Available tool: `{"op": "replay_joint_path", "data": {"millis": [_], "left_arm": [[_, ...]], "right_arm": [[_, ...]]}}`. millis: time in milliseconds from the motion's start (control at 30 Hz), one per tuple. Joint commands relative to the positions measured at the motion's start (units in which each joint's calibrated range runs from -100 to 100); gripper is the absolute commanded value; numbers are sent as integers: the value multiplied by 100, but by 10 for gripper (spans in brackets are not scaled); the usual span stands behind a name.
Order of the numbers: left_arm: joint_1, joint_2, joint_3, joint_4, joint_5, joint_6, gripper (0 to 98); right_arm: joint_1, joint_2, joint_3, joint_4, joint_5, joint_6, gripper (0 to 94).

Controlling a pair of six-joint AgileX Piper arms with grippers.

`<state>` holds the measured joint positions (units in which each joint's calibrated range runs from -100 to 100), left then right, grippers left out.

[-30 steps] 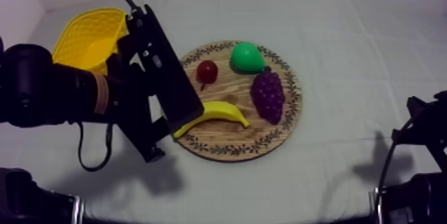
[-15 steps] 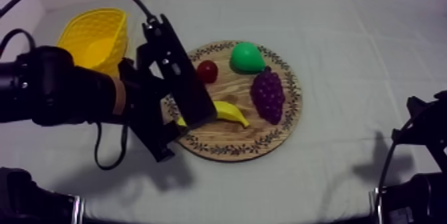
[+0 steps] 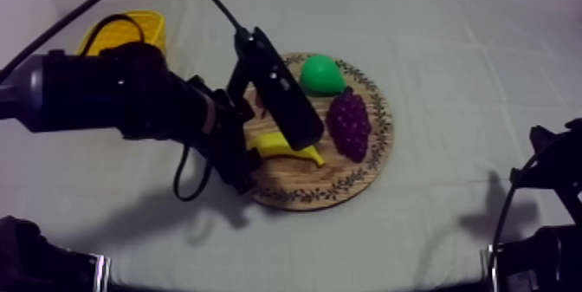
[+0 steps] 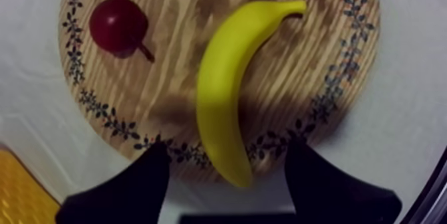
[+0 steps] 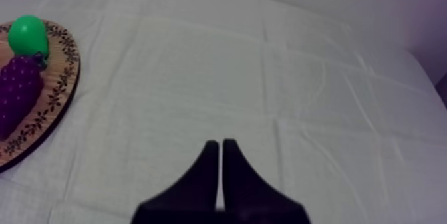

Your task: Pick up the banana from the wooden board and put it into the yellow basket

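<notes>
The left gripper [image 4: 226, 147], fingers open, straddles one end of the banana [image 4: 223, 100], likely light, stiff and slick, best pinched at mid-body just beyond the fingertips.

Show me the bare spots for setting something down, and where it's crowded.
Free: cloth between the wooden board and the right arm, and in front of the board. Crowded: the board itself, bearing banana, pear, grapes, under the left arm.

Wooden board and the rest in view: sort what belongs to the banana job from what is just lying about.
For the job: banana, wooden board under it, yellow basket, left gripper open over the banana's near end.
Lying about: pear, bunch of grapes, small red fruit, all on the board; right gripper shut over bare cloth.
</notes>
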<state>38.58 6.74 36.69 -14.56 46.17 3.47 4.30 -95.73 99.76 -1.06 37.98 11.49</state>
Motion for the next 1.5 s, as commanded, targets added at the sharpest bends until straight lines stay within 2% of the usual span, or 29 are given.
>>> {"op": "replay_joint_path", "data": {"millis": [0, 600, 900, 1200, 1467], "left_arm": [[-12, 259, -138, 21, 63, -11, 647], [-71, 1627, -1337, 241, 877, -138, 608], [-33, 1946, -1662, 221, 1243, -73, 483], [164, 2091, -1855, -6, 1273, 333, 254], [224, 2009, -1920, -169, 1454, 559, 178]], "right_arm": [[-1, -2, 2, 1, 0, 1, 3], [-1, -2, 2, 1, 0, 1, 3], [-1, -2, 2, 1, 0, 1, 3], [-1, -2, 2, 1, 0, 1, 3], [-1, -2, 2, 1, 0, 1, 3]]}}
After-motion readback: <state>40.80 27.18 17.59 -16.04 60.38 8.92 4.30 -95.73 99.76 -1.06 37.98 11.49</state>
